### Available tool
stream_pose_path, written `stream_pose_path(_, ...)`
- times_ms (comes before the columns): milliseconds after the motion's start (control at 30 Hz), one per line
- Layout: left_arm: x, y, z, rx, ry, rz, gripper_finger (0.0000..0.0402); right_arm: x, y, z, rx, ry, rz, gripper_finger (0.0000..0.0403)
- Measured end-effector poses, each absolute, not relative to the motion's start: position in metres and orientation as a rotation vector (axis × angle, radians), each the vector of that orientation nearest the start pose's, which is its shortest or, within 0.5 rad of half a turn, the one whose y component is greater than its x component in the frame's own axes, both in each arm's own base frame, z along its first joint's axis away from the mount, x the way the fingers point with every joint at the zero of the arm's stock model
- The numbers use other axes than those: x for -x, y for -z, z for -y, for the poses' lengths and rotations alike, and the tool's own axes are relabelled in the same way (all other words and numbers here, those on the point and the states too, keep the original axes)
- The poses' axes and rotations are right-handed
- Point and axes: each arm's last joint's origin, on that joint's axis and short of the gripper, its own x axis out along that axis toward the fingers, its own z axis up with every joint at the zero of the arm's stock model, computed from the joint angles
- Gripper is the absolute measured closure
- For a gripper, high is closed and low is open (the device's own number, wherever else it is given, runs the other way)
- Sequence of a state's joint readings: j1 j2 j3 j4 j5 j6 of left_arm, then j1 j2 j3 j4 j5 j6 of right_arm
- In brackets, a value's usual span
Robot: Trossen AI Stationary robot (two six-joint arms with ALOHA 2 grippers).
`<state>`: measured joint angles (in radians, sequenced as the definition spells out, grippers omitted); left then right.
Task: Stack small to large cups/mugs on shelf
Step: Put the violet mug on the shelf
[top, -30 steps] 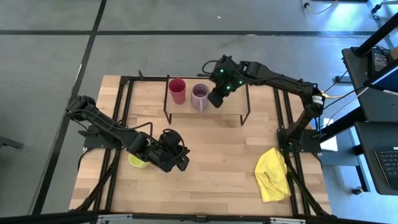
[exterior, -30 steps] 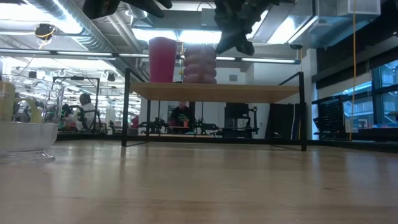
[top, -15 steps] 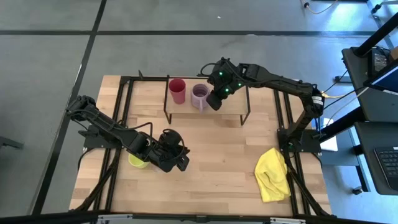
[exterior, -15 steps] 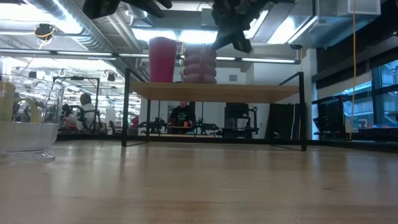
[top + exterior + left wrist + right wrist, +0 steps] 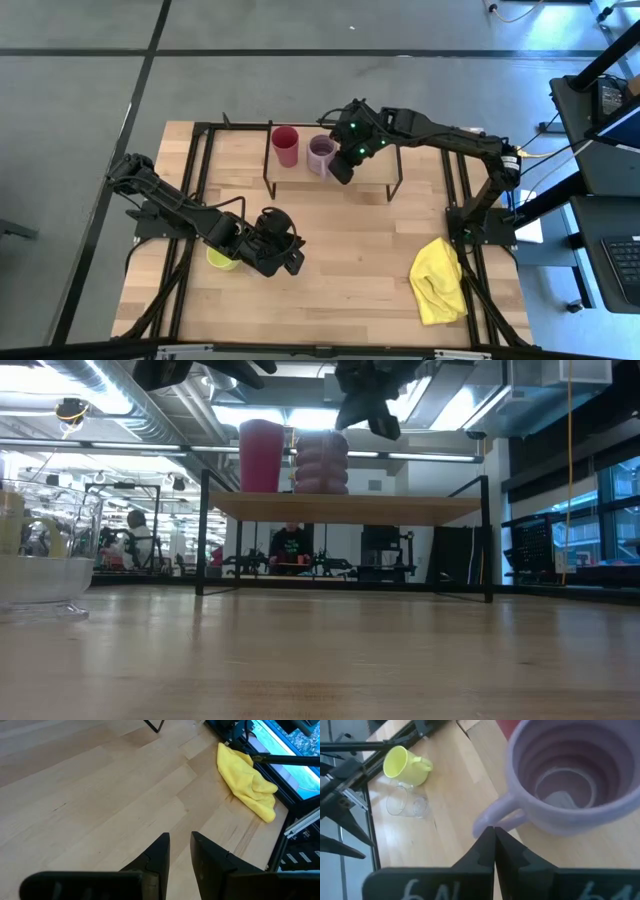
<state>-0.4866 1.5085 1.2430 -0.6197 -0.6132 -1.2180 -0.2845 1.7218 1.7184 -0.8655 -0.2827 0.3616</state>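
Note:
The red cup (image 5: 285, 146) and the lilac handled mug (image 5: 320, 153) stand upright side by side on the shelf (image 5: 372, 180), also seen in the low view as red cup (image 5: 260, 456) and lilac mug (image 5: 321, 462). My right gripper (image 5: 341, 167) is shut, its tips at the mug's handle. The yellow-green mug (image 5: 220, 259) lies on the tabletop beside my left gripper (image 5: 288, 258), which hovers slightly open and holds nothing. The tiny clear glass (image 5: 406, 805) sits next to the yellow-green mug (image 5: 406, 766). My right gripper (image 5: 493, 842) has its shut fingertips right against the outer curve of the lilac mug's handle (image 5: 487, 817), coming from above on the mug's near side. I cannot tell whether they touch it. The mug stands upright on the shelf board.
A yellow cloth (image 5: 437, 281) lies crumpled near the table's right near corner. The shelf's black wire legs (image 5: 203, 535) stand on the far half of the table. Bare wood lies between the shelf and the near edge (image 5: 350, 260).
My right gripper has moved a little toward the table's left and near edge, along the shelf, closing in on the lilac mug's handle. The mugs and the left arm have stayed put.

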Motion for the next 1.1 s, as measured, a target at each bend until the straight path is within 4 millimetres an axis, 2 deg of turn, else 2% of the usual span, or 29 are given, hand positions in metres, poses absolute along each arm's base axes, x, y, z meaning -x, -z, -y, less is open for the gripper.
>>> stream_pose_path(433, -0.285, -0.29, 0.132, 0.68, -0.53, -0.563, 0.0331, -0.359, -0.353, 0.088, -0.583, 0.15, -0.798, 0.0397)
stream_pose_path(833, -0.285, -0.29, 0.132, 0.68, -0.529, -0.563, 0.0331, -0.357, -0.351, 0.084, -0.588, 0.141, -0.837, 0.0397)
stream_pose_path(1100, -0.285, -0.29, 0.132, 0.673, -0.526, -0.565, 0.0331, -0.355, -0.348, 0.079, -0.598, 0.246, -0.868, 0.0397)
